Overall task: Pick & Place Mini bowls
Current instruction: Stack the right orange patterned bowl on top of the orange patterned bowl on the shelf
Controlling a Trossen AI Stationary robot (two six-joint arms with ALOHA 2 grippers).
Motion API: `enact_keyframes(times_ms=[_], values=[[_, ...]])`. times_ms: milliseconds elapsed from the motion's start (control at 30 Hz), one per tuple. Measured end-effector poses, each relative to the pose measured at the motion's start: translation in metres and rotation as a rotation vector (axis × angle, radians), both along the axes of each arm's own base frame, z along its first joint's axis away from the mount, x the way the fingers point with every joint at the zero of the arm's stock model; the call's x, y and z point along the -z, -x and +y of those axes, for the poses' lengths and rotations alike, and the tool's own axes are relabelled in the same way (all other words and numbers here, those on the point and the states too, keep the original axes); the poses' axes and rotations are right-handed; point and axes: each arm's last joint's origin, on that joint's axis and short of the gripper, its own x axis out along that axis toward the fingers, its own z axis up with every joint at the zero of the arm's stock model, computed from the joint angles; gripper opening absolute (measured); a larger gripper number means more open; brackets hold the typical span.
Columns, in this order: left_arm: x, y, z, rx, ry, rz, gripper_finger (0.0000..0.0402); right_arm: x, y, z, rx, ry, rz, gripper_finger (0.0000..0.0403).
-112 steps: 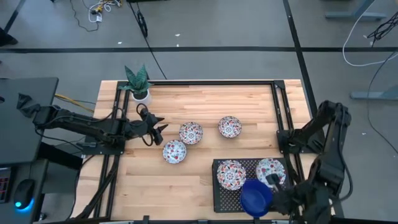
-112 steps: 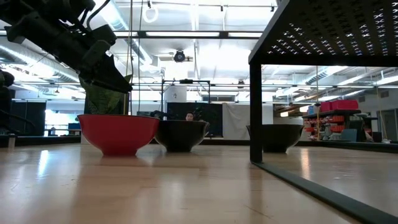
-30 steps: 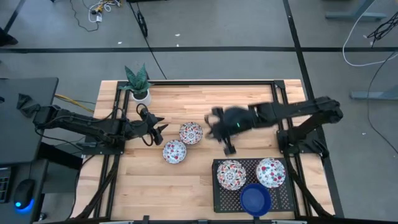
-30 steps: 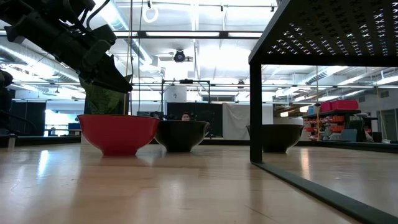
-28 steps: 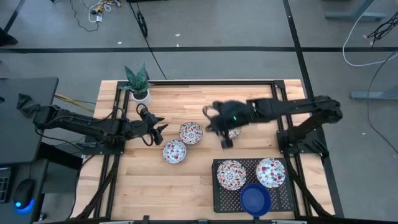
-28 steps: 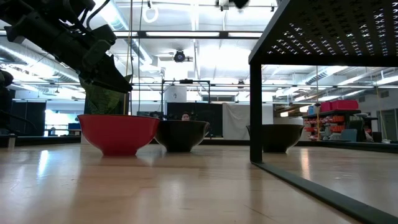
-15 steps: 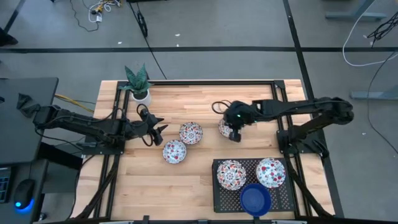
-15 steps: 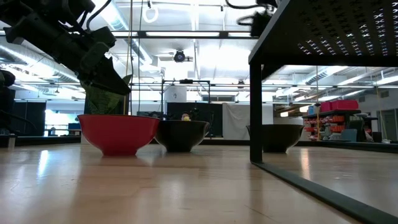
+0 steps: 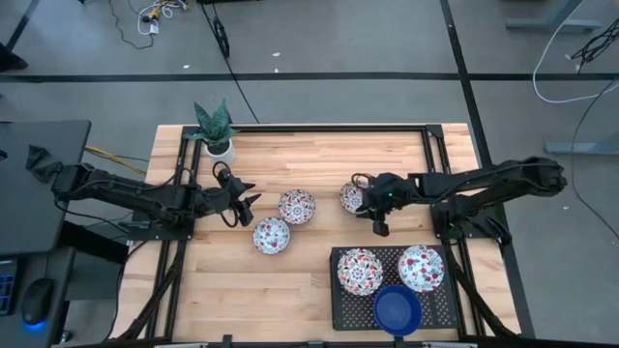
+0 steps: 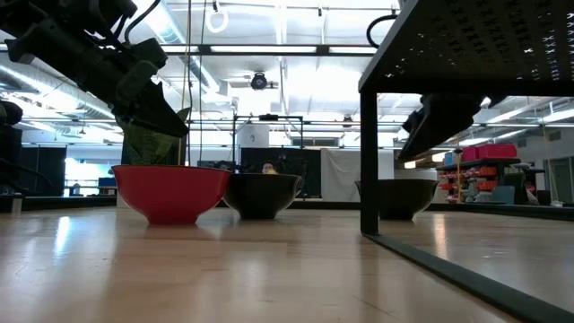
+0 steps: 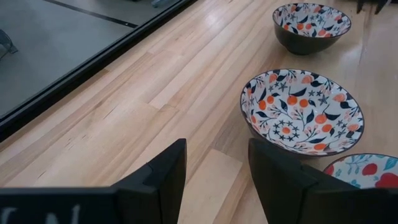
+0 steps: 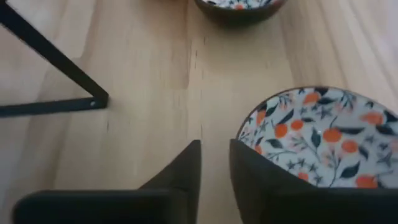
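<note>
Three patterned mini bowls stand on the wood: one (image 9: 297, 206), one (image 9: 272, 235), and one at mid-right (image 9: 354, 197). Two patterned bowls (image 9: 360, 272) (image 9: 422, 268) and a blue one (image 9: 397, 310) sit on the black rack (image 9: 338, 293). My right gripper (image 9: 375, 219) is low beside the mid-right bowl (image 12: 317, 137), on the bowl's near-right side; a narrow gap with bare wood shows between its fingers (image 12: 214, 163). My left gripper (image 9: 242, 205) waits open left of the bowls (image 11: 301, 112). My right gripper stands with the outer side of one finger (image 12: 249, 177) next to the mid-right bowl's rim (image 12: 252, 127). Whether the finger touches the rim I cannot tell. The bowl rests upright on the table, outside the gap between the fingers.
A small potted plant (image 9: 217, 129) stands at the far left corner. The rack's leg (image 12: 99, 99) and top edge (image 10: 368, 54) are close to my right gripper on its near side. Black rails run along the table's left and right sides.
My right gripper has swung from above the rack toward the left and far side and come down steeply. It now sits low beside the mid-right bowl. It has entered the low view behind the rack. The bowls have not moved.
</note>
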Motion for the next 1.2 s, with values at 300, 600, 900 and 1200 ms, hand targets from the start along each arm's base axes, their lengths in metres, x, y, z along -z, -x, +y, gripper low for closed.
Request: enact_keyframes(times_ms=[300,600,900,1200], values=[[0.0,0.0,0.0,-0.001,0.0,-0.001,0.0177,0.009,-0.007,0.005,-0.138,0.075,-0.026,0.0182],[0.0,0.0,0.0,0.0,-0.001,0.0,0.0177,0.024,-0.014,0.004,-0.096,0.202,0.031,0.0176],[0.0,0.0,0.0,0.001,-0.002,0.001,0.0177,0.025,-0.013,0.004,-0.096,0.225,0.051,0.0148],[0.0,0.0,0.0,0.002,-0.002,0.001,0.0177,0.026,-0.012,0.005,-0.122,0.195,0.058,0.015]])
